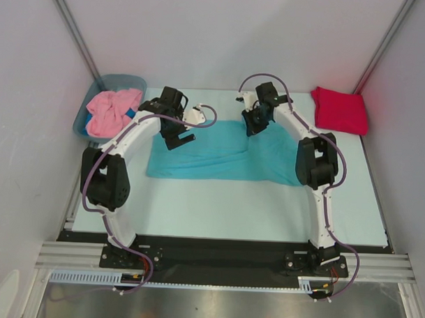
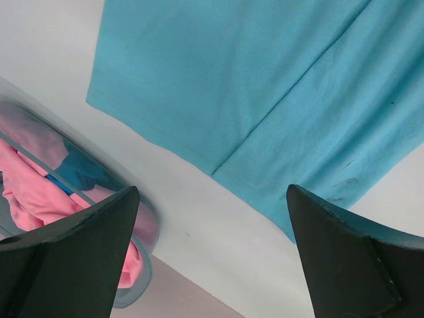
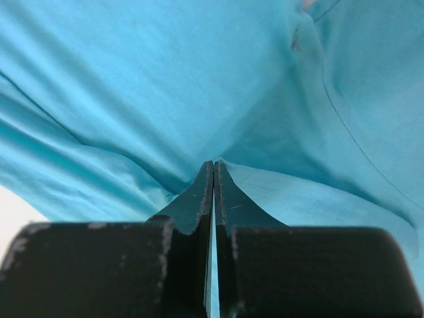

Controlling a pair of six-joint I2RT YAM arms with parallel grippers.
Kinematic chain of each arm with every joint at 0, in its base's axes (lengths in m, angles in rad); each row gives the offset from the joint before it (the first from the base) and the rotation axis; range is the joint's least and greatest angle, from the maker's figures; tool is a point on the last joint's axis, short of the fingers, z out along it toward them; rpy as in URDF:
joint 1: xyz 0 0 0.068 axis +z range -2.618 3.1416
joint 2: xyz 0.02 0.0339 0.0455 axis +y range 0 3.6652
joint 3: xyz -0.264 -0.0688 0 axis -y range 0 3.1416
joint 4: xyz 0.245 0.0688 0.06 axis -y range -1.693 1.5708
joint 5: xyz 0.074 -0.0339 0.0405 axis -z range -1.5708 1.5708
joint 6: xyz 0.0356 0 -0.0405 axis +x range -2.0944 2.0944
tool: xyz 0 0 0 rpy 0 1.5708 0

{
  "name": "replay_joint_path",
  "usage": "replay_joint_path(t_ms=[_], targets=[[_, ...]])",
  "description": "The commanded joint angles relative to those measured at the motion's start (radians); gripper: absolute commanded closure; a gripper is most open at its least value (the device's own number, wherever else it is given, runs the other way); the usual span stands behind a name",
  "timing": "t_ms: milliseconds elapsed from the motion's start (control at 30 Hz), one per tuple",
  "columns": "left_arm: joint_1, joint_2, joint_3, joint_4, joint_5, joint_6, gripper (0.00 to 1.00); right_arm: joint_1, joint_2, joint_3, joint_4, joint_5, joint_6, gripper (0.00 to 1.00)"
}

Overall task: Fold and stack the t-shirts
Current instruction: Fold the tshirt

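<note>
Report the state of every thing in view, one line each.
turquoise t-shirt: laid out on the table, not yet stacked
crimson t-shirt: folded, at the table's far right corner
pink t-shirt: crumpled in the tub
tub: upright, holding cloth
left gripper: open, empty
right gripper: shut, pinching the turquoise t-shirt
</note>
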Motion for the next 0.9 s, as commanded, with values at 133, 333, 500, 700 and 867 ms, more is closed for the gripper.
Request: replay_joint_path(t_ms=[133,333,500,700,867], targets=[[-0.010,0.006,0.032,0.018,0.007,0.013,0.00,0.014,-0.041,0.018,0.011,-0.018,0.002,1.00],[-0.013,0.011,0.038,0.018,0.004,0.008,0.00,0.015,-0.028,0.021,0.006,-0.002,-0.003,0.89],[-0.018,0.009,0.035,0.018,0.003,0.008,0.00,0.020,-0.028,0.010,0.003,-0.008,-0.007,1.00],[-0.018,0.004,0.035,0.018,0.000,0.011,0.00,0.028,-0.036,0.001,0.005,-0.009,-0.010,1.00],[-0.021,-0.002,0.028,0.018,0.000,0.007,0.00,0.032,-0.031,-0.004,0.006,-0.008,-0.012,1.00]])
